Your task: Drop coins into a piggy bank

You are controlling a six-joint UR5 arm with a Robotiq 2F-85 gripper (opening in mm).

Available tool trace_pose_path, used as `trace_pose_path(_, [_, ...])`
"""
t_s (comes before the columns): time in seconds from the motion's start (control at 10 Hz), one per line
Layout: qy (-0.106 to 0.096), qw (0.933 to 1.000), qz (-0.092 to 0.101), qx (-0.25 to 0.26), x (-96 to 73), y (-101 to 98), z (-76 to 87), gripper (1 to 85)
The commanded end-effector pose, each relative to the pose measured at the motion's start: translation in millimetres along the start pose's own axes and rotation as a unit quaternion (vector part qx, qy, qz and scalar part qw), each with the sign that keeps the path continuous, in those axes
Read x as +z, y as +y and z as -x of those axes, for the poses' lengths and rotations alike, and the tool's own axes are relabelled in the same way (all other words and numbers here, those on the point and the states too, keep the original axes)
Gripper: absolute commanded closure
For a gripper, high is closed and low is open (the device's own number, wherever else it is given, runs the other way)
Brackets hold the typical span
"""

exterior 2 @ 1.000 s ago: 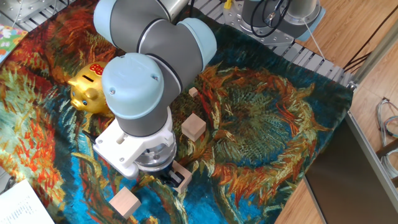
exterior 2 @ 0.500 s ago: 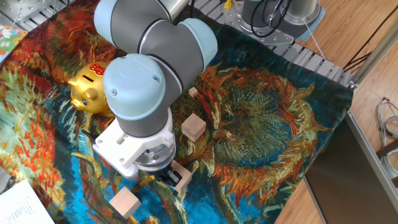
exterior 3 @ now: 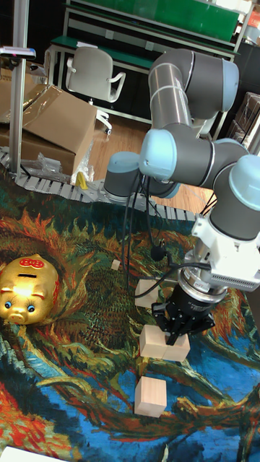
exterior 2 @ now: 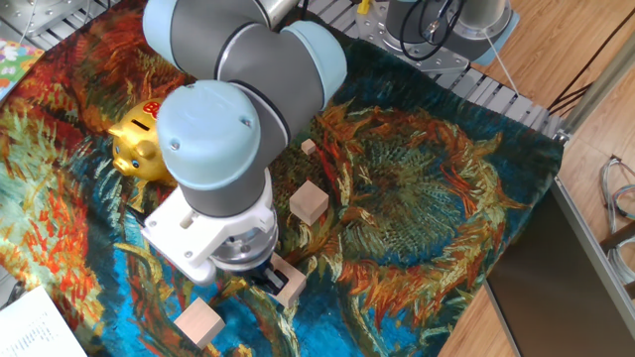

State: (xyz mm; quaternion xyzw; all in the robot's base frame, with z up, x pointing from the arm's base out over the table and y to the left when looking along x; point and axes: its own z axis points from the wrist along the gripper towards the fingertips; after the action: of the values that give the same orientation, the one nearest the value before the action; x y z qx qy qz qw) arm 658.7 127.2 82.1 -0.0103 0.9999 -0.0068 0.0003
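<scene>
Piggy bank (exterior 3: 29, 290): lying at the far left of the patterned cloth (exterior 2: 427, 198) covering the table, slot facing up, well apart from the tool.
Near block (exterior 3: 150, 396): sitting loose on the cloth, just nearer than the tool.
Tool (exterior 3: 175, 317): hanging low over a pale wooden block (exterior 3: 165, 343), dark fingers pointing down at its top and seeming to touch it. The fingers are closing; nothing readable between them.
Coin: none showing in either view; too small or hidden under the tool.
Far blocks: one cube (exterior 2: 309, 201) and a small piece (exterior 2: 309, 147) lying right of the arm's elbow.
Risk: a thin coin slipping out of a shallow pinch during lift.
Risk: the long carry leftward is inviting a drop or a missed slot.
</scene>
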Motion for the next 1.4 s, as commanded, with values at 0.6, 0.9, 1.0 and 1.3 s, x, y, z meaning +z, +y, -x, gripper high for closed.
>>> trace_pose_path(0.6, [-0.005, 0.9982, -0.007, -0.060, -23.4, -35.1, -7.6, 84.3])
trace_pose_path(0.9, [-0.017, 0.9951, -0.013, -0.096, -18.9, -53.7, -18.3, 84.3])
trace_pose_path(1.0, [-0.023, 0.9954, -0.010, -0.092, -19.0, -52.2, -15.4, 84.3])
trace_pose_path(1.3, [-0.023, 0.9890, -0.021, -0.144, -19.5, -57.6, -14.7, 84.3])
